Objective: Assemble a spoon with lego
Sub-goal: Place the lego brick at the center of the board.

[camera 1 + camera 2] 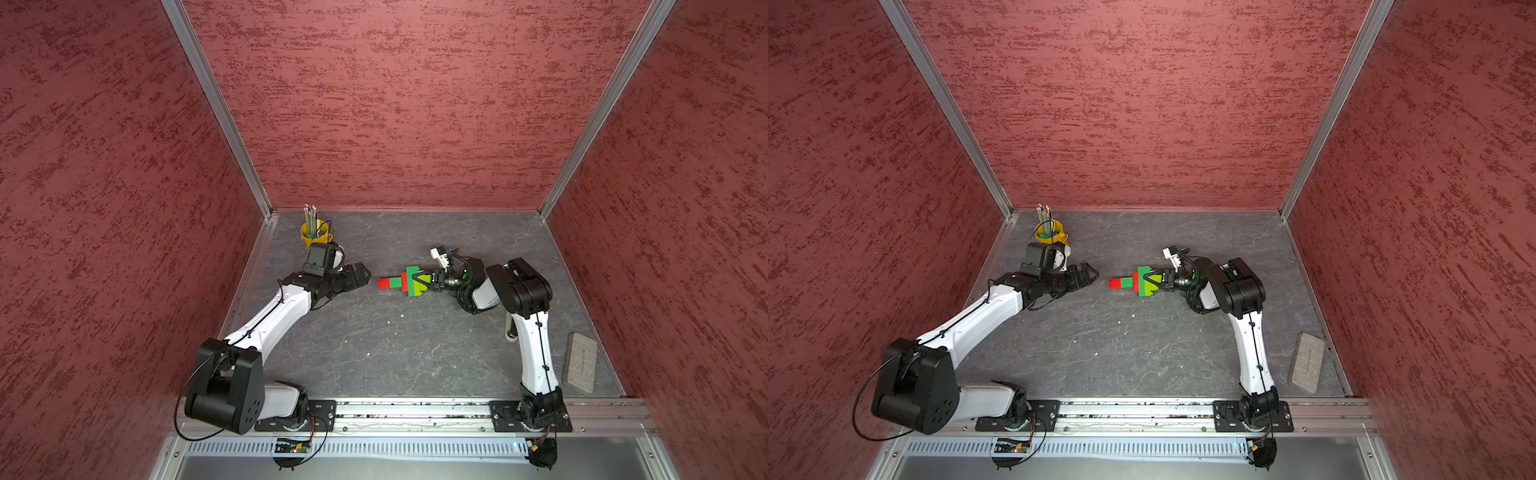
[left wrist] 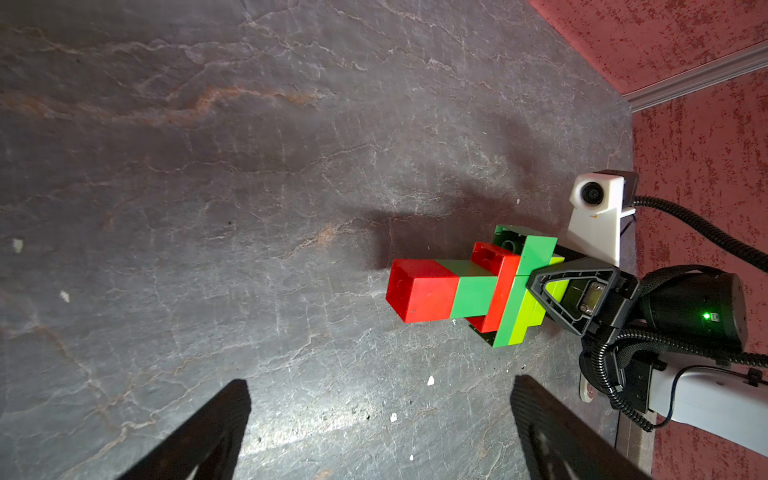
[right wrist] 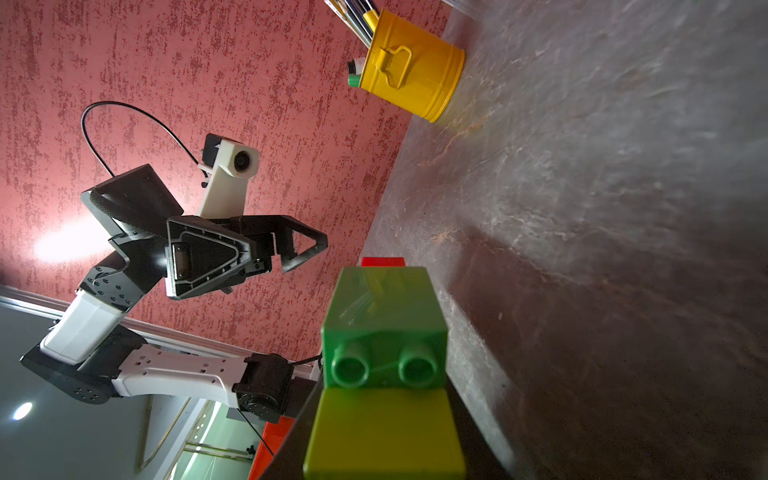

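Note:
The spoon (image 1: pixel 405 282) (image 1: pixel 1138 282) is a flat lego figure in the middle of the table. Its narrow red-and-green handle points left, and its stepped dark-green and lime-green head points right. My right gripper (image 1: pixel 420 283) (image 1: pixel 1149 284) is shut on the lime-green end of the head. In the right wrist view a lime brick (image 3: pixel 384 432) fills the space between the fingers. The spoon (image 2: pixel 469 291) casts a shadow on the slate beside it. My left gripper (image 1: pixel 365 275) (image 1: pixel 1093 275) (image 2: pixel 380 395) stands open and empty, a short gap left of the handle's red tip.
A yellow bucket (image 1: pixel 316 235) (image 3: pixel 409 79) with pencils stands at the back left, just behind the left wrist. A grey oblong block (image 1: pixel 581 361) lies near the right wall. Red walls close in the table on three sides.

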